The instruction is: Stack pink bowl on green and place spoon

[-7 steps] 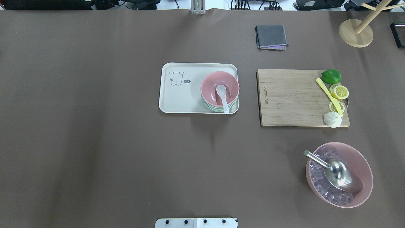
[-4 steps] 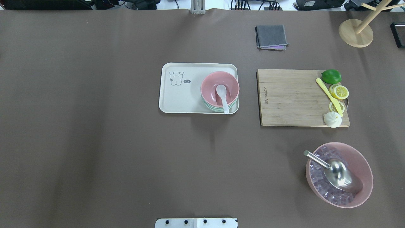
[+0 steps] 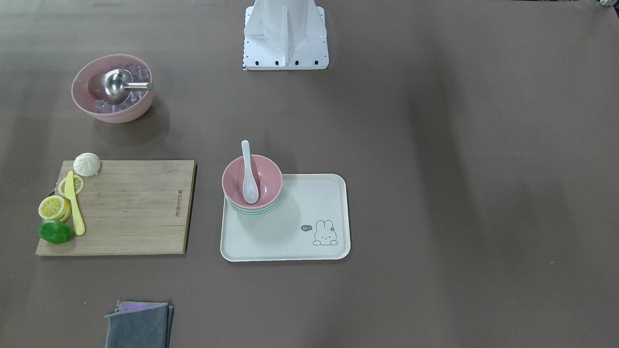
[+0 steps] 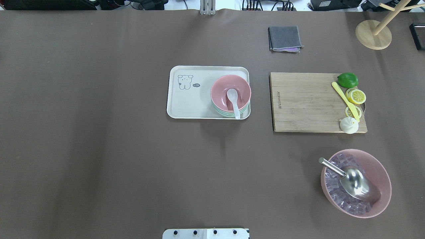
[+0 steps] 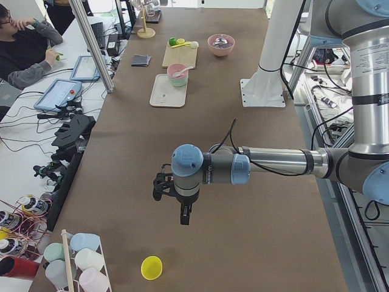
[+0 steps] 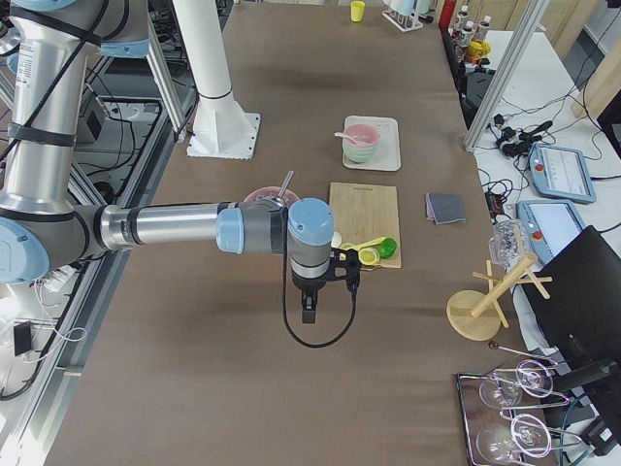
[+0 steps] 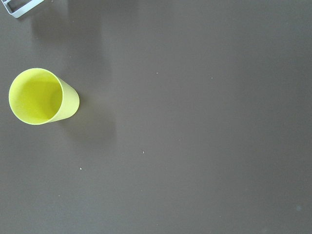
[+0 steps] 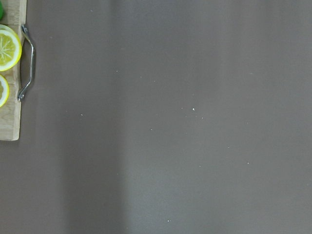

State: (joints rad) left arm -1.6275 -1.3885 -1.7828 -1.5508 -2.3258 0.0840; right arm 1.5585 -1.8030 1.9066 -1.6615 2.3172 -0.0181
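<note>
The left end effector [image 5: 184, 216] is seen only from the side camera, hung over bare surface [image 4: 99, 149], so whether it is released or clenched cannot be told. Nothing is seen to be carried by it. A yellow cup [image 7: 41, 96] is found near it. All the task's things lie well apart from it, far along the surface. There, on a white tray [image 4: 189, 103], the pink bowl [image 4: 240, 89] is seated in the green bowls [image 3: 251, 211], whose pale rims are shown just under it. The spoon [image 4: 233, 101] is laid inside the pink bowl, scoop down in the hollow, with the handle propped over the rim on the robot's side. The right end effector [image 6: 309, 311] is likewise caught only in a side view, and its state cannot be told either. The cutting board [image 6: 363, 221] with its lemon slices [image 8: 7, 48] is placed just beside it, while the stacked bowls are set well beyond it, past the board. Both the stacking and the placing of the spoon are judged to be done, so the closing step appears to be in hand. No further grasp seems to be called for. At most, the arms would need to be kept away from the tray so that the leaning spoon is not knocked.
</note>
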